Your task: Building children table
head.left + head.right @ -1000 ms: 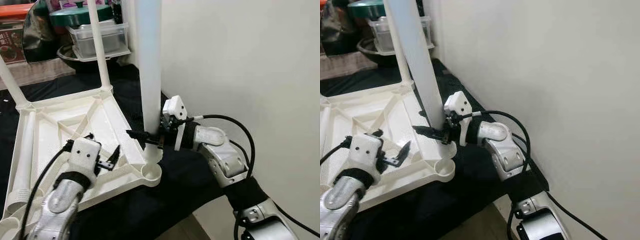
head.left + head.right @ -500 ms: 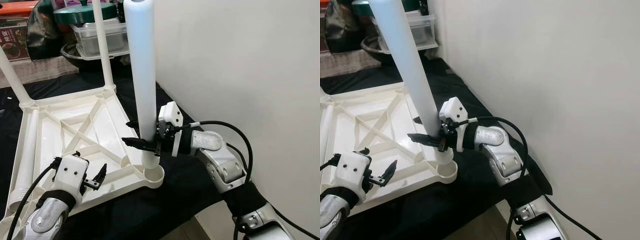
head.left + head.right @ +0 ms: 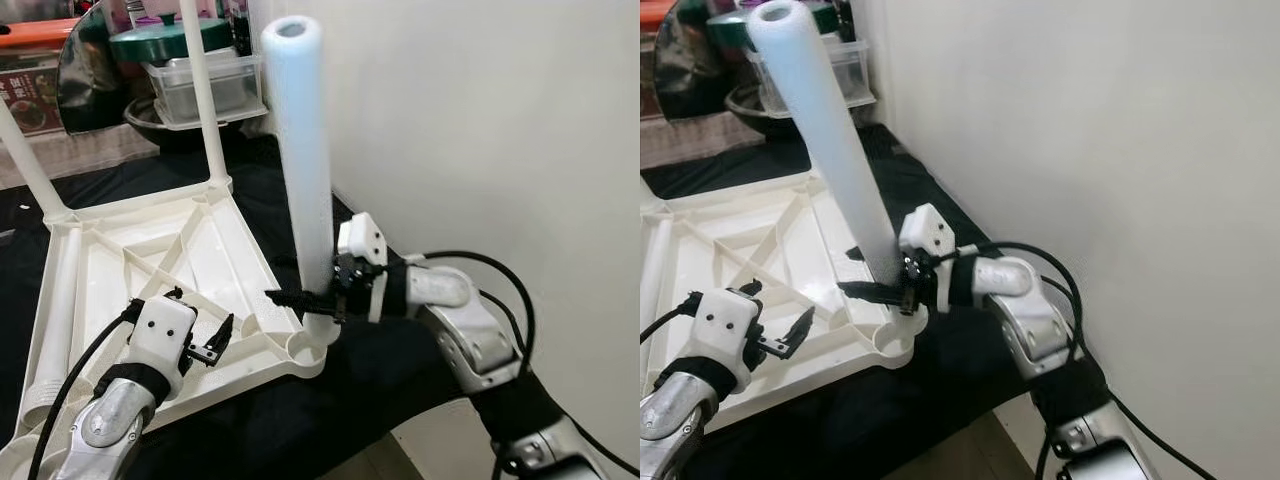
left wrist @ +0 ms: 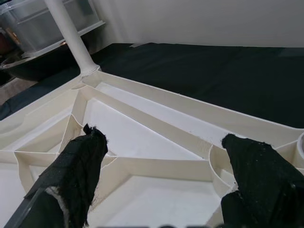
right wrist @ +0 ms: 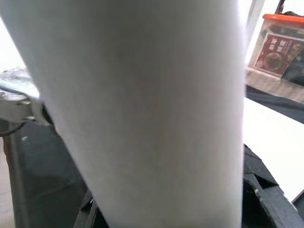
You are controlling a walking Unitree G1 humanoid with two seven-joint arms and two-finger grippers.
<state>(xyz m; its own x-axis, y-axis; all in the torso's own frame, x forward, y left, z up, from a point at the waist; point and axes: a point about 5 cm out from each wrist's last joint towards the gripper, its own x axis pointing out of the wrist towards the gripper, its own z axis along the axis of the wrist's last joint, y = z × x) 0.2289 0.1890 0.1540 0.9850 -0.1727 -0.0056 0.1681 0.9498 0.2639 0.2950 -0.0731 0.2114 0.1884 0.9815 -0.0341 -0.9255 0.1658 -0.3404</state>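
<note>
The table leg, a thick white tube, stands in my right gripper, whose two black fingers pinch it low down, just above the round corner socket of the upturned white tabletop. The leg's foot sits at that socket's edge, and the tube tilts a little, its open top leaning away from the wall. Half a second ago it stood nearer upright and its top reached the upper edge of the picture; now I see the whole open end, though the head camera has also shifted, so part of that change is the view's own. In my right wrist view the leg fills nearly everything, pale and blurred, with a black finger showing at its side. My left gripper hangs over the ribbed underside of the tabletop, near the front edge, with its fingers spread and nothing between them; its wrist view shows the two black fingertips well apart above the ribs. It sits about where it was over the tabletop a moment ago. Two thinner white legs already stand upright in the far corners. The tabletop lies on a black cloth. Beyond it sit clear plastic tubs and a pot with a green lid.
</note>
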